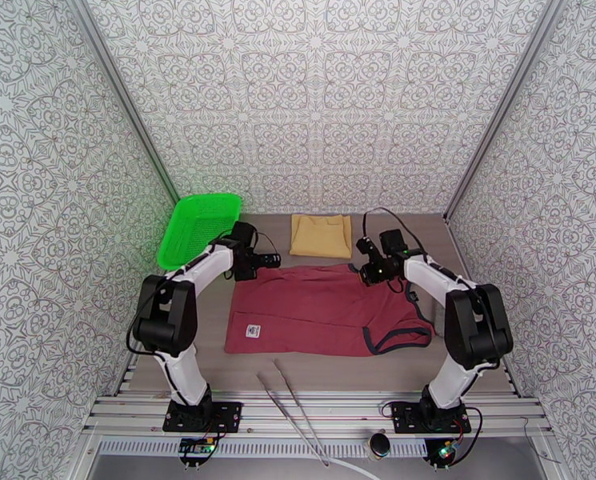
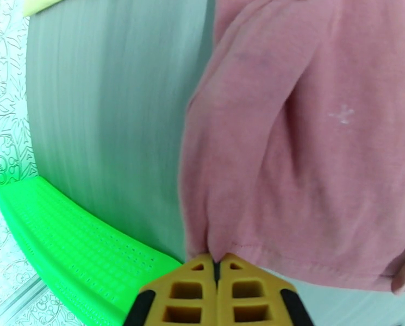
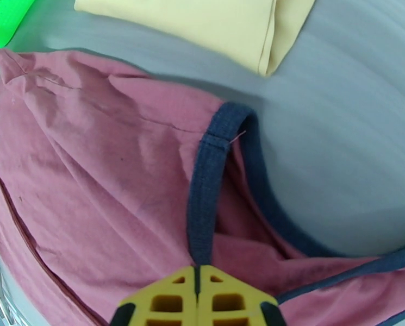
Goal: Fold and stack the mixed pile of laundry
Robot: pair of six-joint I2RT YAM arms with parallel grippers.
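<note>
Overhead, tank-top [image 1: 314,302] label [image 1: 253,330] (R wrist: trim [image 3: 205,180])

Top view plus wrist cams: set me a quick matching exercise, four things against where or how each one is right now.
Things: 1 tan cloth; 2 green basket; 3 left gripper; 4 right gripper.
States: A shut on the maroon tank top, at its navy trim; B far left corner of the table; C folded, far middle; D shut on the maroon tank top's plain hem.
Pairs: 1-C, 2-B, 3-D, 4-A.
</note>
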